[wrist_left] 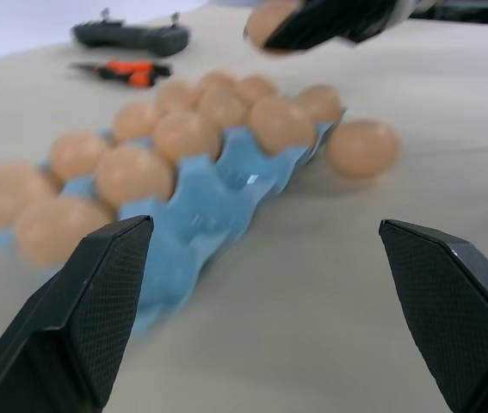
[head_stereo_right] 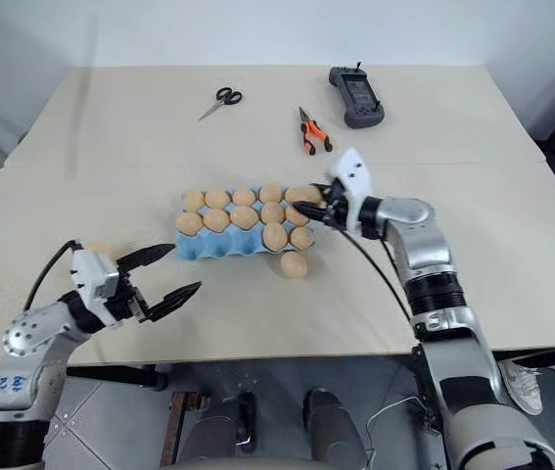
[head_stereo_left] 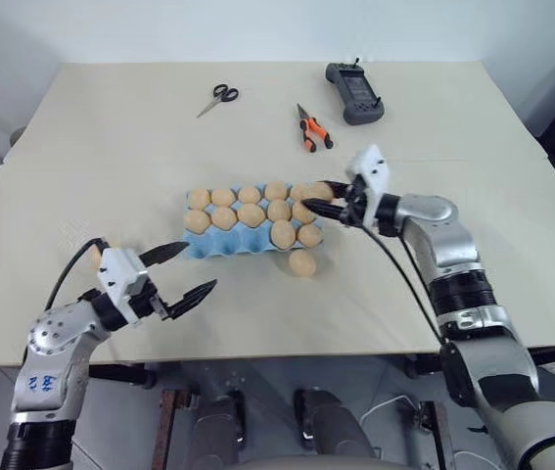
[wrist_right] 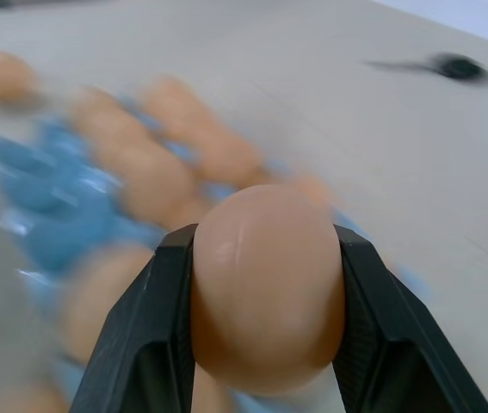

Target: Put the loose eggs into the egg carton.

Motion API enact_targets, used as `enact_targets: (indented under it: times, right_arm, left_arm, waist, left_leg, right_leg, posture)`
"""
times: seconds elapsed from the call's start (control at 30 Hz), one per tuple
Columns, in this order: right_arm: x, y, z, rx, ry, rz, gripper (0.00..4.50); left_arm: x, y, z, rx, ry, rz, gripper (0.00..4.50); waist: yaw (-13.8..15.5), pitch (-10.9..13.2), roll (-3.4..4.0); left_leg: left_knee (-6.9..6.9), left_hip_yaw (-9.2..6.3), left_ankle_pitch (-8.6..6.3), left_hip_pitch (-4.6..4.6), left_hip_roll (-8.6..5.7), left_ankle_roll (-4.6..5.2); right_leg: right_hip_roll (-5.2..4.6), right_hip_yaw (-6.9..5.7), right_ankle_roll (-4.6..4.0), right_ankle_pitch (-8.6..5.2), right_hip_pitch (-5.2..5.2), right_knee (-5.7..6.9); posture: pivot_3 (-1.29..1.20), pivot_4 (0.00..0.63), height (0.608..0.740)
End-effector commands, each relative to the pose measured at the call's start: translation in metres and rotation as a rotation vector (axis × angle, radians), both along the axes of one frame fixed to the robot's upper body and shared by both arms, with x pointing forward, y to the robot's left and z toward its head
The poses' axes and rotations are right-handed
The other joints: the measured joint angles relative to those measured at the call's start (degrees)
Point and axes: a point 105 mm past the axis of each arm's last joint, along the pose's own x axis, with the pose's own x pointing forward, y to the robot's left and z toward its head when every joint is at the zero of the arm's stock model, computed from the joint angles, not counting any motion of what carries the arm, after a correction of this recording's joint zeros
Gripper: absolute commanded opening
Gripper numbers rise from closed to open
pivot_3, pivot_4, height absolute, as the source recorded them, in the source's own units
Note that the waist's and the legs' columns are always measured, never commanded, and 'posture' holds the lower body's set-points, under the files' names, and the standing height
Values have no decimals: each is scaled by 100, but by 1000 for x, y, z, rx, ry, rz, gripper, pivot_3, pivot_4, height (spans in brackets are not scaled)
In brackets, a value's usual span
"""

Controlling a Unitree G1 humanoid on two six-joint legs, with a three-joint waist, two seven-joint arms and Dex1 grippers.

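Now the right gripper [head_stereo_left: 328,199] pinched a smooth tan egg [wrist_right: 265,288] above the light blue moulded carton [head_stereo_left: 220,245]; it needed gentle lowering into a free cup below. The left gripper [head_stereo_left: 183,269] stood spread.

Light is bright, even and diffuse over the pale beige matte tabletop [head_stereo_left: 257,304], with no glare. Shadows are soft and short: a faint one lies under the single tan-orange oval egg [head_stereo_left: 302,262] near the light blue moulded egg carton [head_stereo_left: 220,245]. Head views are sharp. In the wrist views the carton and its eggs are smeared and out of focus, while the black ribbed fingers [wrist_left: 97,301] stay crisp.
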Motion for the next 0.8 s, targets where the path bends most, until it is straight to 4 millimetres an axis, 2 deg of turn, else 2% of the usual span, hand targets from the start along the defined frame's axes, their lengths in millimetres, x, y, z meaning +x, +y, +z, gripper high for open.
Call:
enact_targets:
  times: [0.03,0.13,0.27,0.43,0.53,0.57,0.7,0.8]
  right_arm:
    - [-19,35,13,-13,-16,81,1601]
    - [-26,54,5,-48,-3,115,1601]
    - [-24,60,-4,-79,-5,120,1601]
    - [-23,61,-6,-88,-7,140,3231]
    - [-31,63,-3,-81,-20,194,4373]
    - [-34,62,1,-72,-33,211,4471]
    - [-41,39,14,-31,-97,240,4471]
    - [-42,-1,14,-5,-127,202,4471]
  left_arm:
    - [-6,15,6,3,-22,43,4500]
    - [-6,16,8,6,-30,61,4500]
    - [-9,12,12,4,-45,63,4500]
    - [-11,9,16,4,-58,69,4500]
    - [-12,9,17,5,-59,71,4500]
    - [-12,9,17,6,-60,71,4500]
    - [-13,8,18,15,-59,67,4500]
    - [-15,9,18,26,-53,63,4500]
  waist:
    - [-10,0,0]
    - [-5,-1,-2]
    - [2,-1,-1]
    - [-1,-1,-1]
    - [-12,-1,-2]
    - [-9,-1,-2]
    - [10,-1,-2]
    - [70,-2,-3]
  left_leg:
    - [0,0,0,-1,0,-1]
    - [-8,2,-1,-6,-3,-2]
    - [-38,22,0,-17,-5,-4]
    - [-51,38,2,-19,-3,-3]
    - [-70,53,2,-19,2,-3]
    - [-73,55,2,-19,5,-3]
    - [-73,58,2,-19,10,-2]
    - [-65,58,2,-18,11,-2]
  right_leg:
    - [-6,-3,-2,-1,0,-1]
    - [-35,-29,-9,-4,2,-10]
    - [-79,-81,-19,-10,2,-37]
    - [-103,-154,-18,-10,3,-60]
    - [-106,-172,-17,-9,-5,-71]
    - [-106,-179,-17,-9,-9,-70]
    - [-106,-200,-17,-9,-15,-60]
    - [-110,-210,-17,-10,-1,-72]
  posture:
    - [0,150,740]
    - [0,150,740]
    - [0,150,740]
    - [0,150,740]
    - [0,150,740]
    - [0,150,740]
    - [0,150,740]
    - [0,150,740]
